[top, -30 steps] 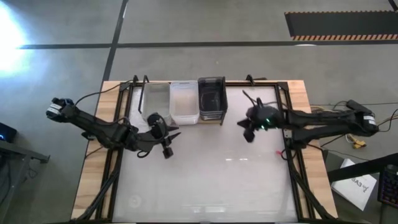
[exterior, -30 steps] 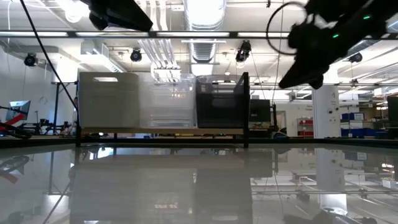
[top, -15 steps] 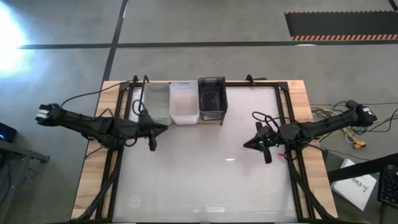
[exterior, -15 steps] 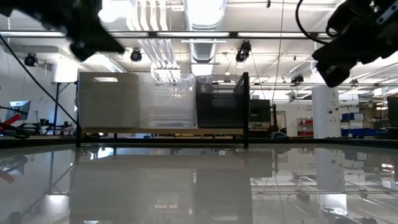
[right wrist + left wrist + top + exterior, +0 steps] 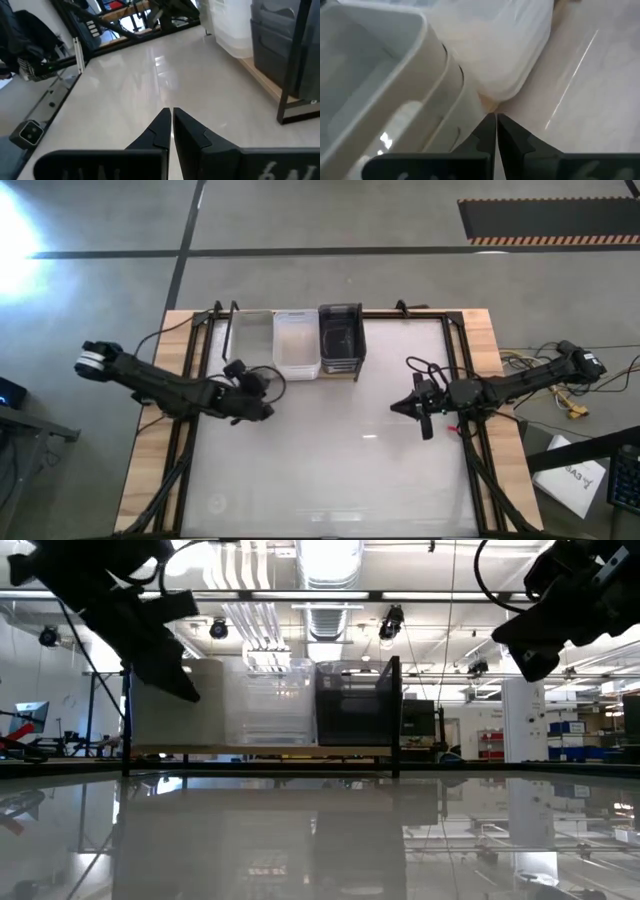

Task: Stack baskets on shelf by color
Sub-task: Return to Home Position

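The baskets (image 5: 296, 343) sit stacked along the shelf (image 5: 260, 751) at the far edge of the table (image 5: 330, 470), just beyond the nearer left gripper (image 5: 264, 410), pinched together empty, while the right gripper (image 5: 402, 407), likewise closed on nothing, hangs well apart

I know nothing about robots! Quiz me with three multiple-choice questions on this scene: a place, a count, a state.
1. Seen from above, where on the shelf do the dark grey baskets stand? A) left end B) middle C) right end
2. How many basket stacks stand side by side there? A) two B) three C) five
3. What do the left gripper and right gripper hold? A) a basket each B) nothing C) the shelf

1 C: the dark stack is rightmost in the high view.
2 B: light grey baskets, clear baskets, dark ones.
3 B: both wrist views show them shut and empty.
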### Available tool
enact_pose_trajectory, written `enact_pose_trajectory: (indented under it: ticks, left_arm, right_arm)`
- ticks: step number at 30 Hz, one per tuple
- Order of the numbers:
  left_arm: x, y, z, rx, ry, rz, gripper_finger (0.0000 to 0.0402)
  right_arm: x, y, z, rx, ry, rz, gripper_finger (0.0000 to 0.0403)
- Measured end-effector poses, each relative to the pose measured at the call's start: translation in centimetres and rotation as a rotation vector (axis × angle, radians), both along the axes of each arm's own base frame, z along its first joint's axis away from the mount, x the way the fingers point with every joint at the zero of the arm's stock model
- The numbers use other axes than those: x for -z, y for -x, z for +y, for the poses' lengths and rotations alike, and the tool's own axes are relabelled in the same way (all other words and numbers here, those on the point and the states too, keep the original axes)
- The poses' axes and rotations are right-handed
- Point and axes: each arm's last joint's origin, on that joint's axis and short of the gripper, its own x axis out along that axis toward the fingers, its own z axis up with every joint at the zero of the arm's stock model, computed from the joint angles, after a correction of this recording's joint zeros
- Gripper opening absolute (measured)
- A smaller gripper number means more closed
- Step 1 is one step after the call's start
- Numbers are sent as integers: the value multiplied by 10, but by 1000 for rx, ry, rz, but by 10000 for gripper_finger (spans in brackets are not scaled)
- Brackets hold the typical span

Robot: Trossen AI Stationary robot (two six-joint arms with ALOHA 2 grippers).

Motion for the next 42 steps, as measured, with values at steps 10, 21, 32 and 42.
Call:
enact_pose_trajectory:
  ticks: [10,21,32,42]
  left_arm:
    - [-36,-17,-23,147,77,-45,0]
    - [-62,54,-9,283,195,-449,0]
    - [-25,100,8,410,199,-781,0]
    - [5,109,14,480,133,-813,0]
  right_arm:
    - [-9,-1,2,-71,73,5,12]
    - [0,23,-11,-83,112,-132,12]
    - [14,42,-14,-67,96,-298,12]
    - [11,47,-14,-68,137,-345,12]
